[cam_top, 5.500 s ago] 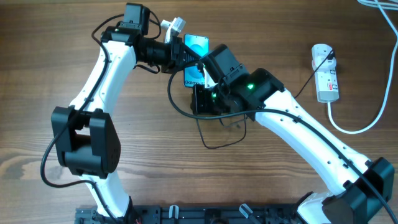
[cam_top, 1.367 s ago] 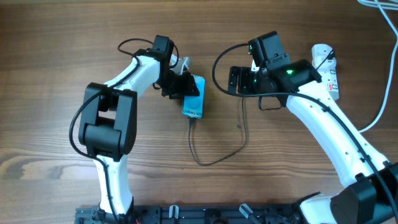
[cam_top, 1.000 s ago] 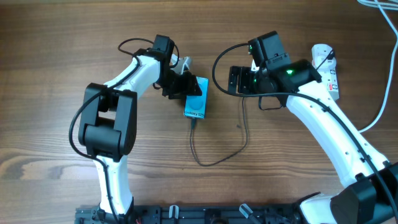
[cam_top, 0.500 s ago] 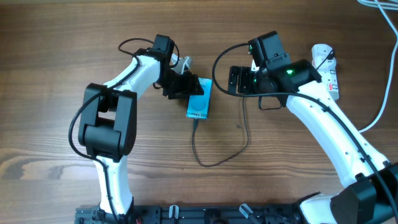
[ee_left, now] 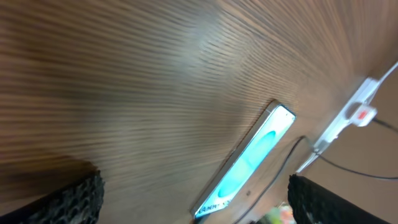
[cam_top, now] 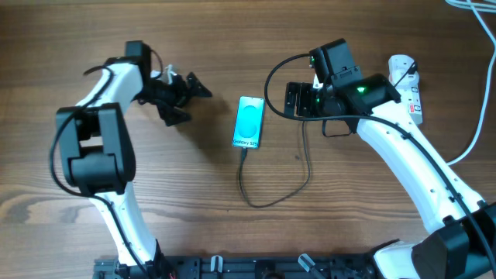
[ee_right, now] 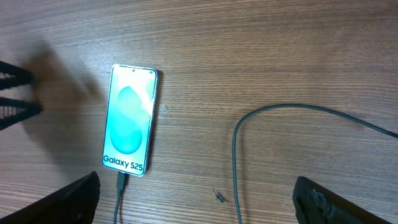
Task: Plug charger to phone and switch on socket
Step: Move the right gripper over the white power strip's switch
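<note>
Two arms hover; left tool [cam_top: 188, 103] and right tool [cam_top: 288, 101] splayed (both empty).

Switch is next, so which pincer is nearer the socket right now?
Right. In the overhead view the right pincer hangs open to the left of the socket, with the arm's own wrist between them. The left pincer, also open, is farther off, beyond the phone.

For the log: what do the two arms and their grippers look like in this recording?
Both arms have white shells between bulky black joints: left arm, right arm. Thin black cables loop alongside each. A green light glows near the right wrist. The left gripper and right gripper are black, with ribbed finger pads.
</note>
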